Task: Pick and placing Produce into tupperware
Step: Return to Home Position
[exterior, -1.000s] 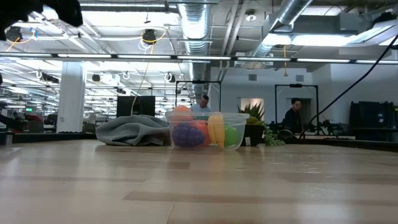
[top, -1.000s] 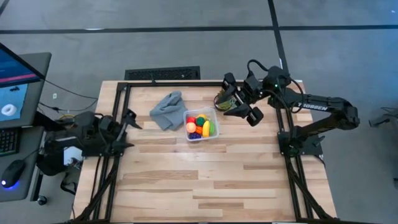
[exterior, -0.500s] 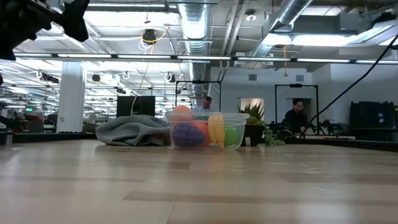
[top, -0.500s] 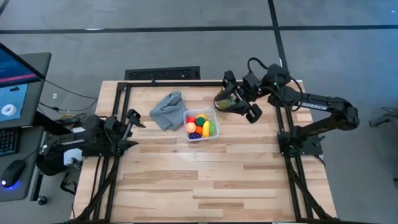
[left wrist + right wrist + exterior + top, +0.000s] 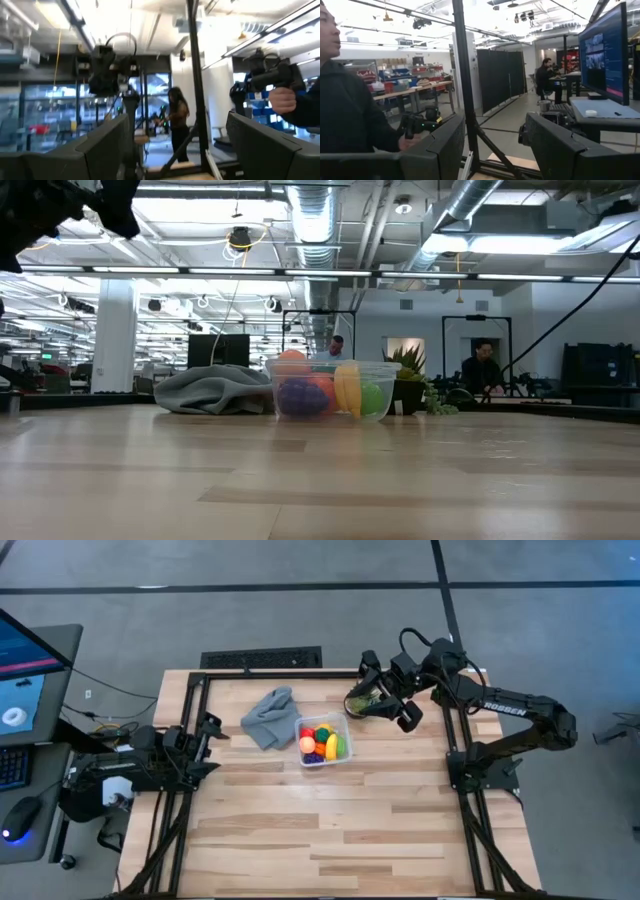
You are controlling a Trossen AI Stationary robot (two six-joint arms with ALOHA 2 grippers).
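The clear tupperware (image 5: 324,741) stands on the wooden table, about midway across and toward the far edge. Several toy produce pieces lie in it: red, peach, yellow, green and purple. It also shows in the low view (image 5: 330,388). My right gripper (image 5: 388,694) is open and empty, raised over the spiky potted plant (image 5: 362,701) to the right of the tupperware; its wrist view (image 5: 495,150) looks out into the room. My left gripper (image 5: 207,740) is open and empty at the table's left edge, raised, and its wrist view (image 5: 175,150) also looks into the room.
A crumpled grey cloth (image 5: 268,716) lies just left of the tupperware. The potted plant stands near the far edge. A dark frame (image 5: 190,770) runs along the table's edges. People show in the room beyond. The near half of the table (image 5: 330,830) is bare wood.
My left gripper has turned a little and shows more in the low view's top left corner. My right gripper has drawn slightly toward the far edge over the plant. The tupperware and produce have stayed put.
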